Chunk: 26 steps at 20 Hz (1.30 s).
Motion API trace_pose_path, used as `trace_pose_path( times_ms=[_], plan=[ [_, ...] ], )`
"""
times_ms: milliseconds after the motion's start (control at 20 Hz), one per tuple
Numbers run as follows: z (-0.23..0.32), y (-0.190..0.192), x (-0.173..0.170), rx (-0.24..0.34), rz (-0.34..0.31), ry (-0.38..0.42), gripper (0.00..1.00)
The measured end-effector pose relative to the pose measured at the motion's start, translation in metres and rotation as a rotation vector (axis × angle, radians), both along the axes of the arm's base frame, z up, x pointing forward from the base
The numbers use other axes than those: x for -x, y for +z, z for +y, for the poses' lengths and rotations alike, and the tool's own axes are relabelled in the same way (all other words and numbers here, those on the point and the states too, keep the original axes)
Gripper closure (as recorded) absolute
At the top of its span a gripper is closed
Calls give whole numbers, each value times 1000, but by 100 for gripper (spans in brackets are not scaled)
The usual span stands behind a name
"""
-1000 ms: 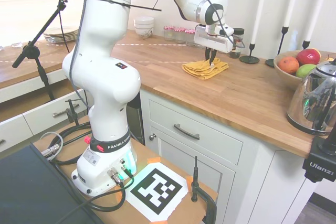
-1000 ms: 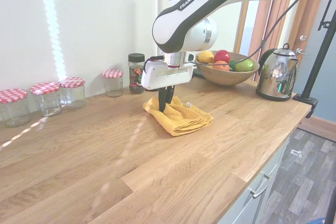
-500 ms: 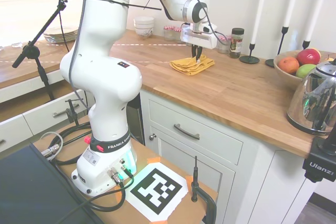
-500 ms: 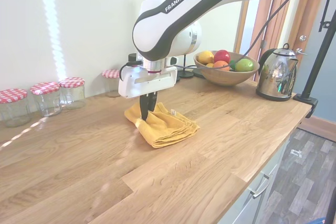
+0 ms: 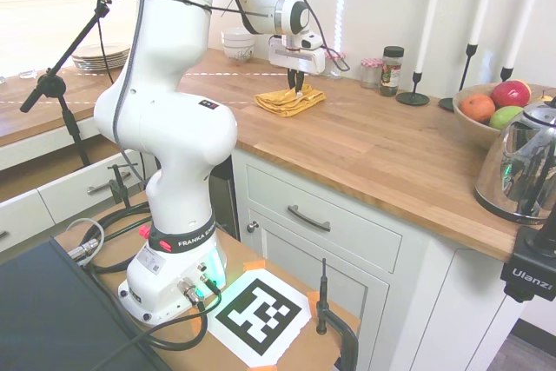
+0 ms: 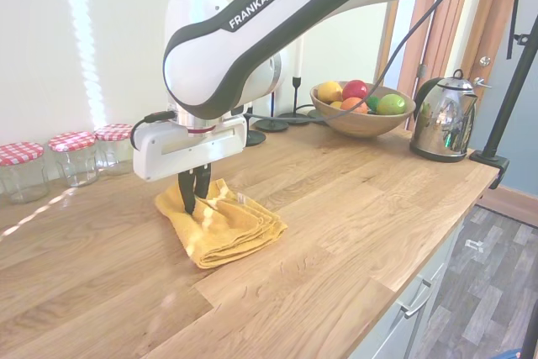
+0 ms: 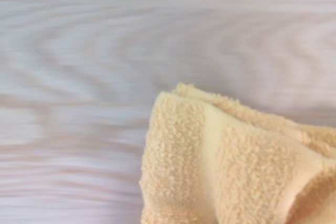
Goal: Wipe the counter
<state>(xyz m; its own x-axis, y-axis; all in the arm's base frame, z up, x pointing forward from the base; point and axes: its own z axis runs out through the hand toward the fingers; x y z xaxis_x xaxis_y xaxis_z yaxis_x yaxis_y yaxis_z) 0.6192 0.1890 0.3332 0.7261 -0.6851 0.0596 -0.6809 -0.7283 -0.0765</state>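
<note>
Since the earlier frame the tool, clamped on the yellow cloth, has dragged it along the counter towards the jars; soft, light terry, best pinched at its bunched middle.

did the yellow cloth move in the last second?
Yes. The yellow cloth, pinched by the gripper, slid along the counter, away from the fruit bowl toward the checked-lid jars.

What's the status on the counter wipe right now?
Gripper shut on yellow cloth, pressing it to the counter. Jars by the wall, nothing blocking.
</note>
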Motion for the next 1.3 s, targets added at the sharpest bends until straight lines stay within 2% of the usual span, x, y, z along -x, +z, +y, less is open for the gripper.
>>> trace_pose_path(
  times_ms=[300, 1050, 1100, 1300],
  plan=[
    [48, 0, -1, 14, -6, 25, 100],
    [120, -2, 14, 72, -25, 91, 100],
    [122, -2, 15, 77, -23, 89, 0],
    [126, -1, 14, 82, -12, 84, 0]
  ],
)
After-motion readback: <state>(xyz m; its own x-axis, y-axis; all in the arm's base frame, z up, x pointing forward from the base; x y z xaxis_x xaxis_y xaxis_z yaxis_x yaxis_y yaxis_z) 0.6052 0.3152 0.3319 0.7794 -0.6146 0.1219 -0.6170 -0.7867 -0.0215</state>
